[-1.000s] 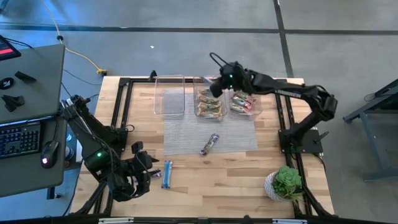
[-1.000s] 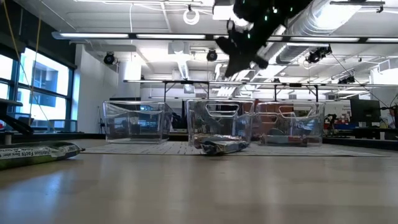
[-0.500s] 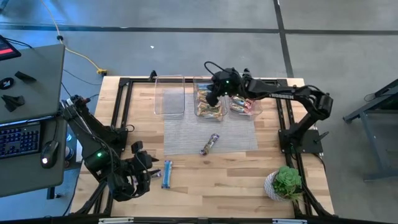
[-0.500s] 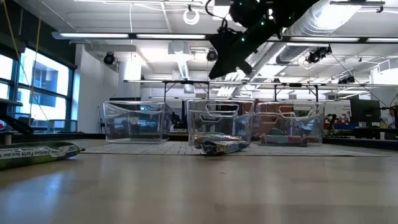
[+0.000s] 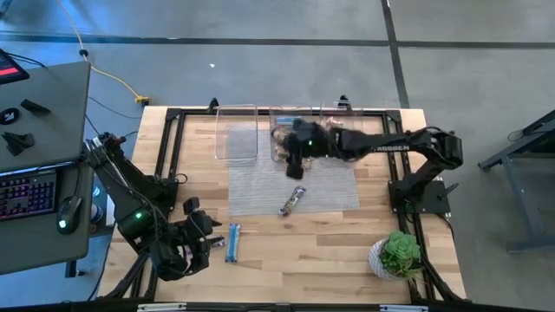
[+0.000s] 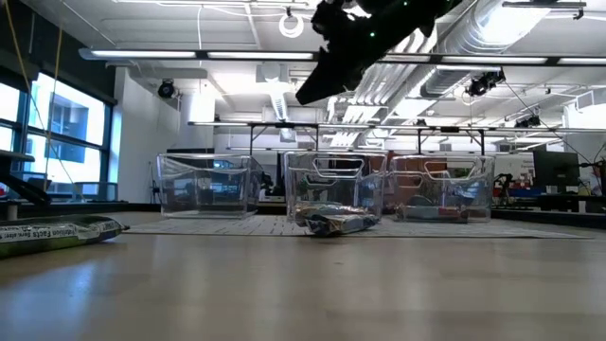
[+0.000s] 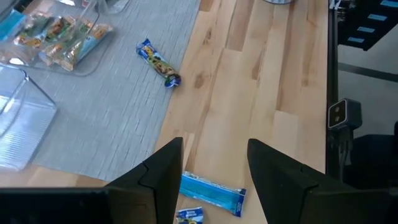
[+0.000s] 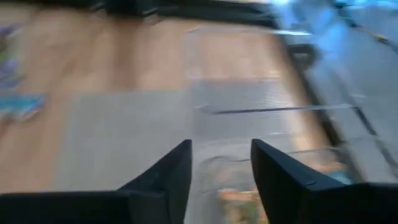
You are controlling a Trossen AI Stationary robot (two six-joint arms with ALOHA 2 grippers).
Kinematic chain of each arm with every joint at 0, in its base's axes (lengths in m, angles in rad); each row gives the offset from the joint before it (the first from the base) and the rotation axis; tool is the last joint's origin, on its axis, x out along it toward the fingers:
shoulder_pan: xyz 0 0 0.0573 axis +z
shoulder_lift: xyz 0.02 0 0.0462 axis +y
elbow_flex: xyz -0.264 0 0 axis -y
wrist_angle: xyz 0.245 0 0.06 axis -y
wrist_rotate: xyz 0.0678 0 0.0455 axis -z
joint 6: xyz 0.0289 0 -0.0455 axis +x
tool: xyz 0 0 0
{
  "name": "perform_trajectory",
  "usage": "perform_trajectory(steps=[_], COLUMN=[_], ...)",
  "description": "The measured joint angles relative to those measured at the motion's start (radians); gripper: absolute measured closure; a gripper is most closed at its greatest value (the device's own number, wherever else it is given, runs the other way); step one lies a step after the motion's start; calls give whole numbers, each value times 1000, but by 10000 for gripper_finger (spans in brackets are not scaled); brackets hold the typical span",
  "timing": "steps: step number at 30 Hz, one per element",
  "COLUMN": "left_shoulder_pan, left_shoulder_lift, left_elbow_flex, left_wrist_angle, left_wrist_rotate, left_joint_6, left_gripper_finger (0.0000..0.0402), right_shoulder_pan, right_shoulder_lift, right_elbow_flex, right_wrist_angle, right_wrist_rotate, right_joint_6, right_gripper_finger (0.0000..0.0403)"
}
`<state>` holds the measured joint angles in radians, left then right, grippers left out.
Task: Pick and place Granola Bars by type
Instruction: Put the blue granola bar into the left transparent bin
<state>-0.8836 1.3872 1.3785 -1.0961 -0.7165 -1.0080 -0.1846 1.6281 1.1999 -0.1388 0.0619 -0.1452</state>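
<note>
Three clear bins stand in a row at the far side of the grey mat [image 5: 260, 186]: the left bin [image 5: 237, 134], the middle bin [image 5: 282, 143] with tan/green Granola Bars, and the right bin [image 5: 345, 111], mostly behind my right arm. One bar [image 5: 293, 201] [image 7: 158, 63] lies on the mat. A blue bar [image 5: 232, 243] [image 7: 211, 193] lies on the wood near the front left. My right gripper [image 5: 295, 163] [image 8: 221, 165] hangs open and empty, high over the mat's far edge by the middle bin. My left gripper [image 7: 214, 165] stands open just beside the blue bar.
A green potted plant [image 5: 399, 256] stands at the front right corner. A desk with a keyboard [image 5: 26, 195] and mouse borders the table's left side. In the low view a wrapped bar [image 6: 57, 230] lies close at the left. Bare wood runs along the front middle.
My right gripper has swung from over the middle and right bins toward the table's near edge and a little to the left, and now hangs over the mat's far edge. The bars on the table have stayed where they were.
</note>
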Motion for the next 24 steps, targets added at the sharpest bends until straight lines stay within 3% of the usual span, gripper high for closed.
perform_trajectory(steps=[6, 11, 17, 24], left_shoulder_pan=[0, 0, 0, 0], left_shoulder_lift=[0, 0, 0, 0], left_elbow_flex=[0, 0, 0, 0], left_wrist_angle=[0, -1, -1, -1], left_wrist_rotate=[17, 17, 17, 17], left_joint_6=[-30, -30, -30, -30], left_gripper_finger=[227, 227, 227, 227], right_shoulder_pan=[132, 239, 314, 272], right_shoulder_lift=[0, 0, 0, -1], right_elbow_flex=[-26, -106, -282, -437], right_wrist_angle=[-115, -86, 148, 413], right_wrist_rotate=[-29, -11, -43, -194], right_joint_6=[-87, -114, -159, -118], right_gripper_finger=[210, 186, 181, 181])
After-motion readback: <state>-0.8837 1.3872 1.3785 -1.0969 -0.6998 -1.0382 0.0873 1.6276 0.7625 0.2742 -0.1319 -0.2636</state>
